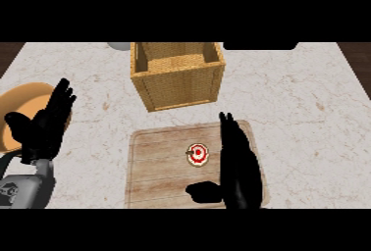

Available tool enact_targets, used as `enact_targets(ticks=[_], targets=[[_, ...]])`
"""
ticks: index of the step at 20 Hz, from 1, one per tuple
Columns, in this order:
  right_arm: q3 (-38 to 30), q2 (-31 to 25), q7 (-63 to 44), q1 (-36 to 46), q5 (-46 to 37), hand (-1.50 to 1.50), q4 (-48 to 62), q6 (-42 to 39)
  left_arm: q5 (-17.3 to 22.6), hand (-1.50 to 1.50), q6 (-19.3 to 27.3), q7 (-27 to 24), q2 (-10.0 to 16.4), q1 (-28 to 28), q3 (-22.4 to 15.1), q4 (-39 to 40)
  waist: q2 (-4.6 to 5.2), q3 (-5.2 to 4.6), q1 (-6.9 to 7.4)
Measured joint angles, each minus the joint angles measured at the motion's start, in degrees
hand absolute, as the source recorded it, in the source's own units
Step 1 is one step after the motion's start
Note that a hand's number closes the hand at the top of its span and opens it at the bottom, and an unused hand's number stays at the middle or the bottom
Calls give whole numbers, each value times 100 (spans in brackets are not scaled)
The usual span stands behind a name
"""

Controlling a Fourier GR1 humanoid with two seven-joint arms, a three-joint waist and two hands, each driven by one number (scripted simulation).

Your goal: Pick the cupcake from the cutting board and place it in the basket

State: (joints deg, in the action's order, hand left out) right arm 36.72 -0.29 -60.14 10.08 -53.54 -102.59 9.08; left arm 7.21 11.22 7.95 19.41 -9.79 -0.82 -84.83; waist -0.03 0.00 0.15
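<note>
A small cupcake (197, 154) with red and white icing sits near the middle of the wooden cutting board (156, 166). My right hand (239, 166) hovers over the board's right side, just right of the cupcake, fingers straight and thumb out toward the left, holding nothing. The woven basket (177, 76) stands behind the board, its inside bare. My left hand (45, 125) rests open at the left edge, fingers up.
An orange plate-like object (18, 105) lies at the left edge, partly behind the left hand. A grey round thing (119, 45) peeks out behind the basket's left corner. A dark object (259, 45) sits at the counter's far edge.
</note>
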Motion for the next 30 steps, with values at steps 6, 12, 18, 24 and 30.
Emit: enact_targets(ticks=[6, 12, 18, 24, 30], targets=[[230, -4, -29, 46, -24, -150, 292, 361, -125, 0, -59, -5, -84, -90, 135, 90, 1, 0, -1], [111, -5, -58, 238, 43, -150, 749, 448, -254, 0, -72, 185, -163, 3, 142, -178, 0, 0, 6], [63, 0, 85, 113, 31, -150, 1085, 616, -285, 0, -257, 148, -169, 58, 303, -158, 2, 0, -1], [149, 2, 154, 206, 161, -150, 1403, 854, -371, 0, -336, 92, -285, 20, 402, -70, 2, 0, -2], [140, -19, 227, 441, 397, -150, 1870, 1039, -432, 0, -433, 11, -386, -95, 519, 106, -7, -5, -5]])
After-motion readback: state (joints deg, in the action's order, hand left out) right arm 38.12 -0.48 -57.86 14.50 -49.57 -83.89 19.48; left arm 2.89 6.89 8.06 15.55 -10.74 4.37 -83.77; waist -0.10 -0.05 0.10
